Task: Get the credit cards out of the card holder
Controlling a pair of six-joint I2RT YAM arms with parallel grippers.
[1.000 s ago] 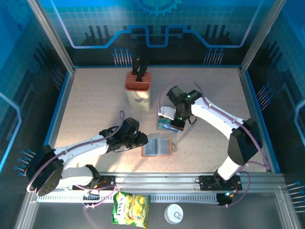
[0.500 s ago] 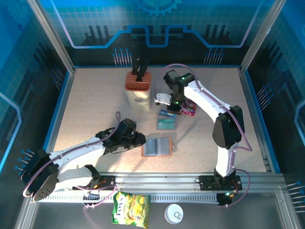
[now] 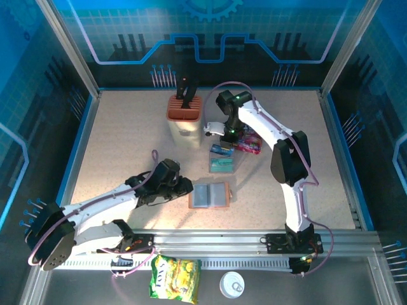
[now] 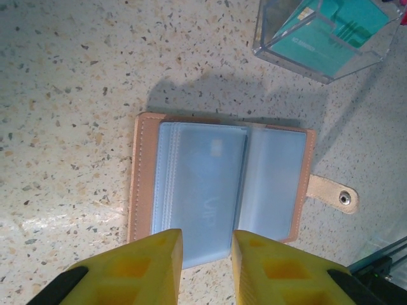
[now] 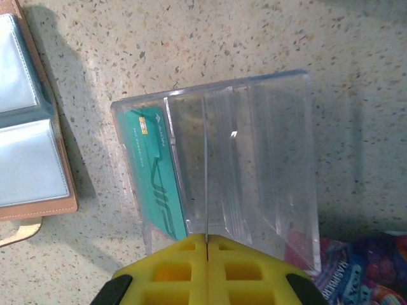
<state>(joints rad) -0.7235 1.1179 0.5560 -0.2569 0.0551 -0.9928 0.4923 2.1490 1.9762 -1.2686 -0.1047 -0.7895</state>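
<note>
Card holder (image 4: 216, 184) lies open and flat on the table (image 3: 127, 146), grey-blue sleeves up; left gripper (image 4: 206, 248) sits at its near edge, jaws narrow with a gap and nothing in them; the tips are clear of the sleeve.

One teal card (image 5: 156, 171) lies in the clear tray (image 5: 254, 159); a pale card seems to show through the left sleeve, though the plastic is too cloudy to be sure.

Right gripper (image 5: 206, 244) hangs above the tray, jaws shut on a thin blue card.

Risks: nothing pins the card holder, so a pinch that catches sleeve along with card would likely drag or lift the whole thing; soft sleeves may buckle and the cover fold shut; a narrow gap leaves little margin for straddling a card edge.

Around: tray just beyond the card holder, in the path of any forward pull; purple snack packet (image 5: 362, 267) touching or just beside the tray; knife block (image 3: 184, 117) well apart.
</note>
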